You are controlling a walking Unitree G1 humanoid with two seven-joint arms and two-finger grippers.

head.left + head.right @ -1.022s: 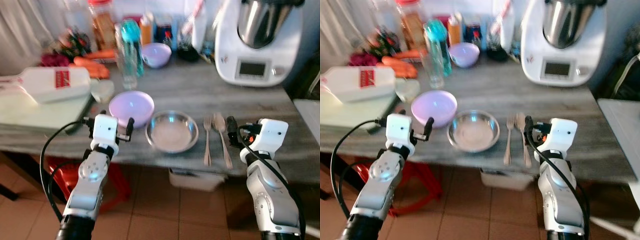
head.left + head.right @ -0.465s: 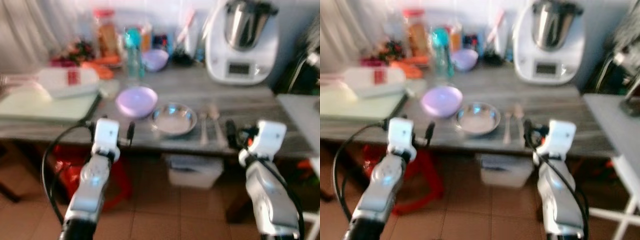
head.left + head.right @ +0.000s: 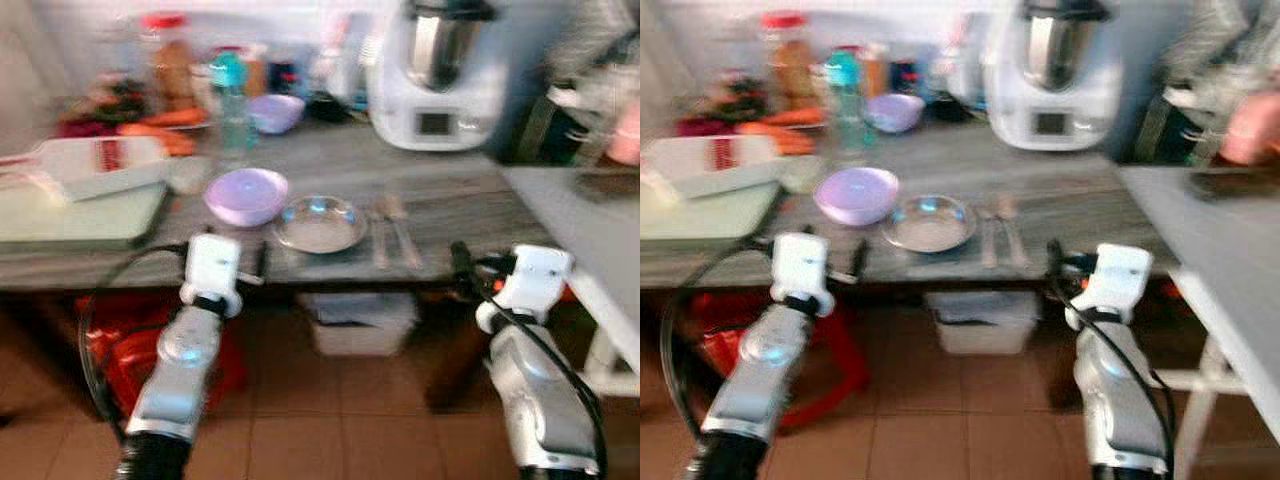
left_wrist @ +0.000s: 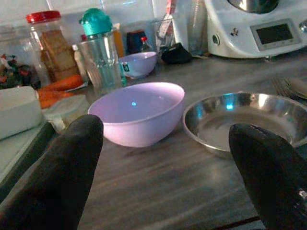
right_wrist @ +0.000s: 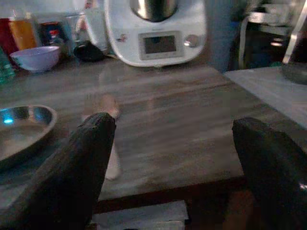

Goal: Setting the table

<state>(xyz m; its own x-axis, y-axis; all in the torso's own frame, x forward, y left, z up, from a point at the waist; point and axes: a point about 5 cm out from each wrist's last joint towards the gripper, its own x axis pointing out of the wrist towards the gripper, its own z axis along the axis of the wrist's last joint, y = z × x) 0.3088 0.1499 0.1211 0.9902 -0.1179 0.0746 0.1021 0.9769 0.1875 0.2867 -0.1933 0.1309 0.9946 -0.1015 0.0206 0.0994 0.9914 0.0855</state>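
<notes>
On the grey wooden table [image 3: 440,195] a lilac bowl [image 3: 246,195] stands left of a shallow steel bowl [image 3: 320,223]. A fork [image 3: 380,232] and a spoon [image 3: 398,225] lie side by side right of the steel bowl. My left gripper [image 3: 222,262] is open and empty, held before the table's front edge below the lilac bowl [image 4: 139,112]. My right gripper [image 3: 500,272] is also open and empty, off the table's front right corner. Its wrist view looks across the steel bowl [image 5: 19,129] and the blurred cutlery [image 5: 108,139].
A white food processor [image 3: 435,65], a glass [image 3: 228,120], a small lilac bowl [image 3: 275,112], jars and carrots [image 3: 155,120] line the back. A white container [image 3: 95,160] lies on a green board at left. A white box [image 3: 360,320] and red stool [image 3: 120,345] sit underneath. A second table [image 3: 590,230] stands right.
The whole picture has shifted: the camera has pulled back from the table and swung to the right, showing floor and the second table. Both grippers stay open and empty.
</notes>
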